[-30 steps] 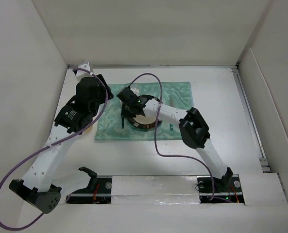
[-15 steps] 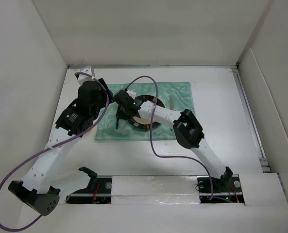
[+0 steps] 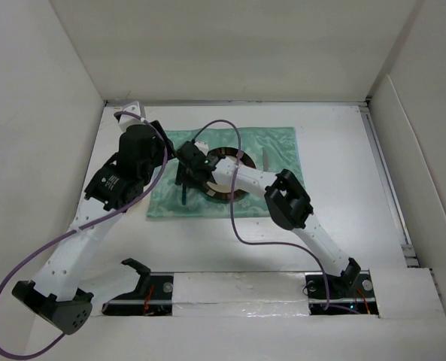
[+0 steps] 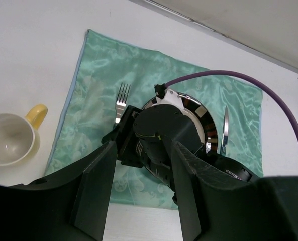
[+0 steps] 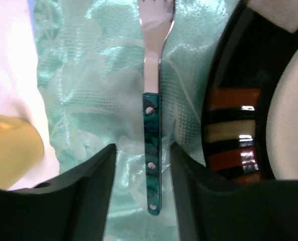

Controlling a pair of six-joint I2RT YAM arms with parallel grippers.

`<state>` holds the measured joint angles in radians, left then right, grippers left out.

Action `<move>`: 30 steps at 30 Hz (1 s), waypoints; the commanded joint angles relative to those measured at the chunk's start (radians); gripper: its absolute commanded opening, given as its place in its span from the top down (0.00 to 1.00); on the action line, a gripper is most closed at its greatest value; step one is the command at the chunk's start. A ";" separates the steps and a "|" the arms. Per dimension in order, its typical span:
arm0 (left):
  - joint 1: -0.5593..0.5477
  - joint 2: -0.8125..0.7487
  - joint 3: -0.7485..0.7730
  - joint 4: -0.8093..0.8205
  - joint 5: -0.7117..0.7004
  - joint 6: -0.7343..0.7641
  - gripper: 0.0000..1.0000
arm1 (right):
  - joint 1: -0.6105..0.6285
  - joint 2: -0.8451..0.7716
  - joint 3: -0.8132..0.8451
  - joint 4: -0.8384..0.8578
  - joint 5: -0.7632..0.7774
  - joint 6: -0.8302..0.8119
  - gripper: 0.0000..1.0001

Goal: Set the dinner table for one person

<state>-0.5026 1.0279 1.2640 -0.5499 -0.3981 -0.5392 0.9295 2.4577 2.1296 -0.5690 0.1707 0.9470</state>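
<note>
Right claw [image 5: 142,148] spread astride the green-handled fork [image 5: 152,120], flat on the placemat [image 5: 83,90] beside the striped plate [image 5: 229,130]. Left claw [image 4: 142,150] spread, gripping nothing. Mug [image 4: 8,139] sits empty on the white dinner table [image 4: 33,50]; plate's middle seems bare, mostly hidden.

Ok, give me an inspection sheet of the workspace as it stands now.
Surface: white dinner table with a mint-green placemat on it.
Job's things: plate mid-placemat, fork on its left in the top view, knife on its right; mug off the cloth, to the left.
Clutter: nothing seen.
Grippers: right claw open, fingers either side of the fork handle; left claw open, holding nothing.
Cables: purple cable looping from each arm.
Surroundings: white walls.
</note>
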 commanded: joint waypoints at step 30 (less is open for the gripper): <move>-0.014 -0.028 0.265 -0.015 0.125 0.021 0.67 | 0.115 0.242 0.543 0.152 -0.206 -0.142 0.19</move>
<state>-0.5106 1.0218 1.5307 -0.5808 -0.2810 -0.5121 1.0416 2.7029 2.6232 -0.4641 -0.0582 0.7937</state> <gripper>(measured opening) 0.324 0.804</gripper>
